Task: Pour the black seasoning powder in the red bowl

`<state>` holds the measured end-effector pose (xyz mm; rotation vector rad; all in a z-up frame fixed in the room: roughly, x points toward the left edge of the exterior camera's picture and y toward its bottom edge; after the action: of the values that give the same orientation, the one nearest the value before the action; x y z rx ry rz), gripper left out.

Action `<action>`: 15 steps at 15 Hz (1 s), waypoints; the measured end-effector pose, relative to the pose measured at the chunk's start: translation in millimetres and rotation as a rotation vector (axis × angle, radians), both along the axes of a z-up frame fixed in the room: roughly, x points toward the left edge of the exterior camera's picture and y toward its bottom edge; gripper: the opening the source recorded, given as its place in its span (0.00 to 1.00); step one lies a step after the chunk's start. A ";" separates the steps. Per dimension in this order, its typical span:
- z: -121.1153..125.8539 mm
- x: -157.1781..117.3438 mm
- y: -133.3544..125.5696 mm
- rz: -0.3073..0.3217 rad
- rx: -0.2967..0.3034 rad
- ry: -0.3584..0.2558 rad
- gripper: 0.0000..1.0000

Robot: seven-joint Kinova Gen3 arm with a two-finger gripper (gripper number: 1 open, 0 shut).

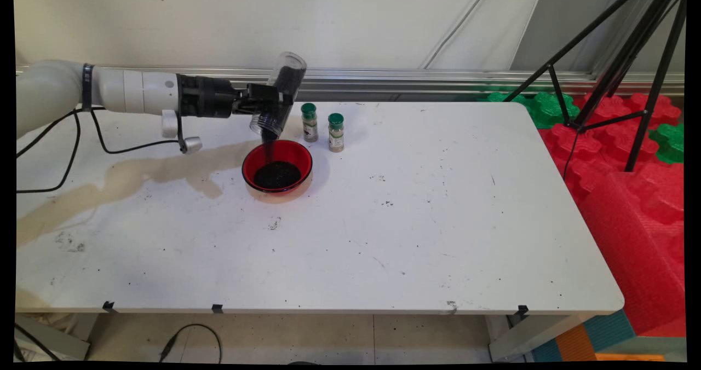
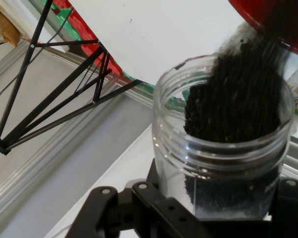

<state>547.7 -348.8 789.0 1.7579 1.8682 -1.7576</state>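
Gripper (image 1: 272, 103) clamps clear jar (image 1: 278, 93), tipped mouth-down above red bowl (image 1: 277, 166); black grains (image 2: 238, 99) stream into it. Two green-capped spice bottles (image 1: 322, 127) stand just behind.

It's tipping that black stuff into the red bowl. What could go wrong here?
The stream from the jar lands near the bowl's far-left rim, so a small drift could scatter grains onto the table. The two spice bottles stand just behind the bowl; a swing of the jar might knock them. The fingers grip smooth clear plastic, which could slip while tilted.
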 end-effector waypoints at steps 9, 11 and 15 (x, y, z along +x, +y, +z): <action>-0.5 -0.7 -0.6 0.015 0.022 0.026 0.00; 0.0 -0.6 -1.0 0.021 0.034 0.039 0.00; 1.5 -0.1 -1.8 0.036 0.057 0.068 0.00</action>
<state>547.6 -350.5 790.5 1.6927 1.9821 -1.7910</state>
